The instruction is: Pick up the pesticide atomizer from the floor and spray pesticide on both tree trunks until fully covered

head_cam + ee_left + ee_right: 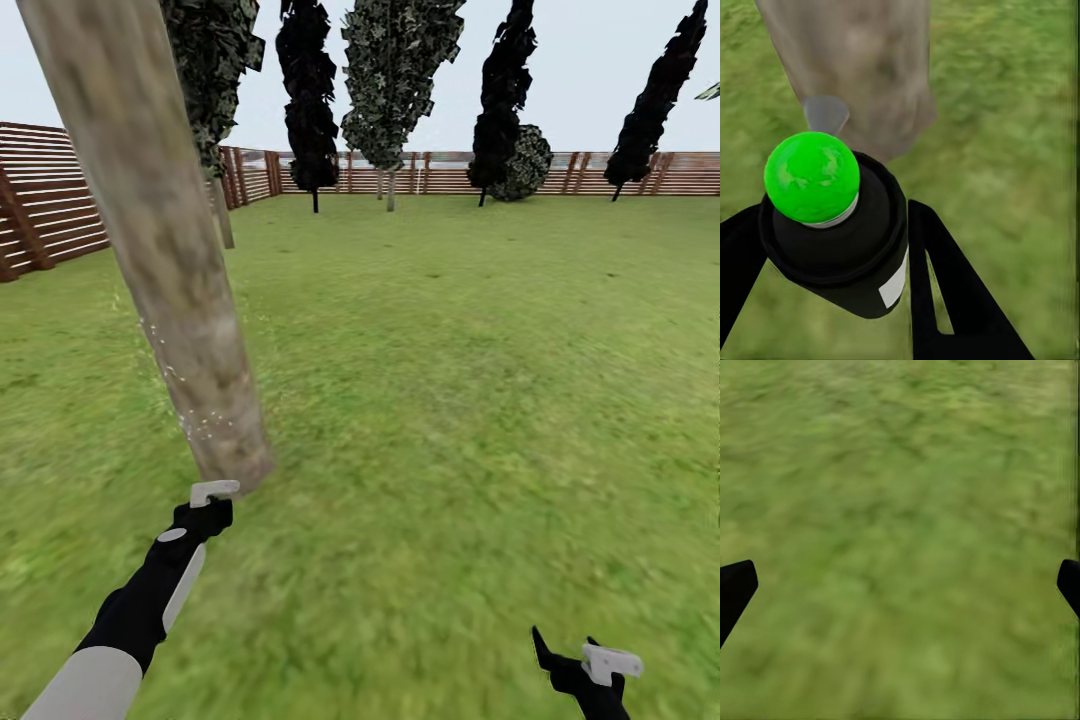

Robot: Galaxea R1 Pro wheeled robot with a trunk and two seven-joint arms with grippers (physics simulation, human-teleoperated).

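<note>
Nearest the lens, in the left wrist view: the pesticide atomizer (840,232), a dark bottle with a bright green round cap and a whitish label patch, clamped between the two black fingers (945,285) of the left gripper (832,247). Bottle points at the base of the tree trunk (862,67), which stands just beyond it. A small grey nozzle-like piece sits between the cap and the trunk.

Head view, left to right from the trunk as landmark. Brown slat fence (50,215) well left of the tree trunk (170,270). Trunk mottled grey-beige, leaning in the picture, foot in the grass. Fine pale specks show along its lower left edge. Left gripper (208,505) just below the trunk's foot, very near it; contact cannot be judged. The atomizer itself is too small to make out from up here.

Right of the trunk: open lawn (450,400), blurry green. Far behind it, a row of dark jagged trees (395,80) and one round bush (522,165) against the back fence.

Far right of the trunk, low in the picture: right gripper (585,665). In the right wrist view its fingertips (735,589) stand wide apart with nothing between them, grass (900,510) beneath.
</note>
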